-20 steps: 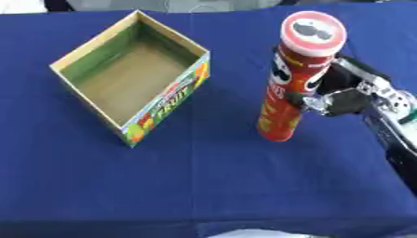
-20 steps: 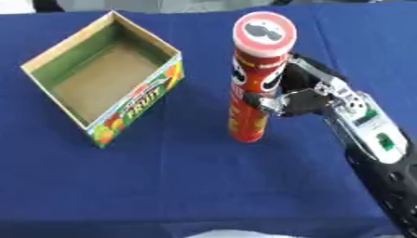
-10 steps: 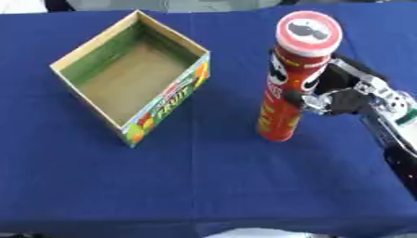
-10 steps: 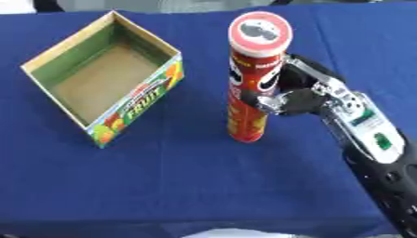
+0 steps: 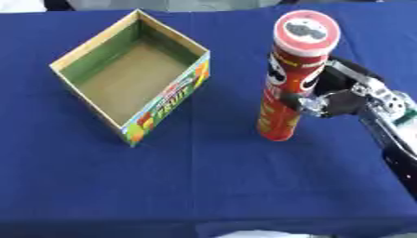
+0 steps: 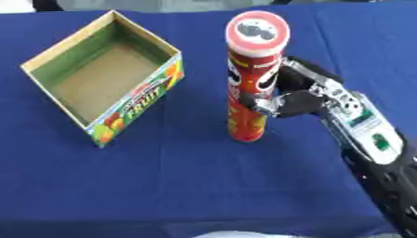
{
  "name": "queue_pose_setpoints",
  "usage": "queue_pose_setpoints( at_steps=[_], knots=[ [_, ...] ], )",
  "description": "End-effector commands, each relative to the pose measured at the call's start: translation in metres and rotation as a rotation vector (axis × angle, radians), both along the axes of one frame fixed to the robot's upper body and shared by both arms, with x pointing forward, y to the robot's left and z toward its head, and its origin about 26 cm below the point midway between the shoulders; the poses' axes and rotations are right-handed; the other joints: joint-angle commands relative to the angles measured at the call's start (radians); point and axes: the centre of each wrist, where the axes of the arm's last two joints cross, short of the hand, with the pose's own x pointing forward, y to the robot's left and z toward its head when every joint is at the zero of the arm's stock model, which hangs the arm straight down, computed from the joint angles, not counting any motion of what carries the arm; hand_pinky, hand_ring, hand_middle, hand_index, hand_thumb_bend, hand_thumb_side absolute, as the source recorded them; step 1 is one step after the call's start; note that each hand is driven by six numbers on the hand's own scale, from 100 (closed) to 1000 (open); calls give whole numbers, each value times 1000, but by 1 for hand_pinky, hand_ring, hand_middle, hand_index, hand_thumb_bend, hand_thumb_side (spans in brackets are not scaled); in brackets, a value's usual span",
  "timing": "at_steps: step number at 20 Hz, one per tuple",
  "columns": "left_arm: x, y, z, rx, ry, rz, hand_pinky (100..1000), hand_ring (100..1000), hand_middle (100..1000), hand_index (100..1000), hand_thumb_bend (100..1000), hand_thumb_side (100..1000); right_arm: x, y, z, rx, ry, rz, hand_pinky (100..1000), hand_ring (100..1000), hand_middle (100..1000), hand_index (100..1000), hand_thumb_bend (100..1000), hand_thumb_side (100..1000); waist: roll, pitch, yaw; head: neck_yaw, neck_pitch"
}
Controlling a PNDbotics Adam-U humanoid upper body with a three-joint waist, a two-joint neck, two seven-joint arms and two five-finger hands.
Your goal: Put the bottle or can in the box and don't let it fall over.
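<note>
A tall red chip can (image 5: 291, 79) with a white lid stands upright on the blue tablecloth, right of centre. My right hand (image 6: 303, 97) reaches in from the right and wraps its fingers and thumb round the can's middle. An open cardboard box (image 5: 130, 74) with a fruit print on its front wall and a bare brown floor sits to the left, turned at an angle. Nothing lies inside it. My left hand shows in neither view.
The blue tablecloth (image 5: 204, 186) covers the whole table. A strip of cloth separates the box from the can. My right forearm (image 6: 374, 153) runs along the right side toward the lower corner.
The can and my right hand have barely moved, still upright. The box has not moved.
</note>
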Motion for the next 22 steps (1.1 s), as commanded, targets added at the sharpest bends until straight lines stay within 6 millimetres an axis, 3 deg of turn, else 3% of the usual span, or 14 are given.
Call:
queue_pose_setpoints(
  at_steps=[1, 10, 22],
  knots=[
    [-1, 5, 15, 16, -35, 7, 756, 932, 899, 910, 559, 996, 1, -1, 4, -31, -6, -9, 912, 969, 939, 930, 339, 186, 2, -11, 1, -5, 5],
    [-1, 6, 15, 14, -35, 8, 754, 931, 895, 908, 556, 996, 3, -1, 1, -14, 10, -69, 886, 943, 796, 791, 368, 119, 2, -10, 0, -8, 5],
    [-2, 6, 15, 11, -35, 12, 752, 930, 893, 905, 546, 1000, 4, -3, -2, 38, 46, -103, 863, 906, 665, 640, 310, 100, 5, -8, 0, -12, 5]
  ],
)
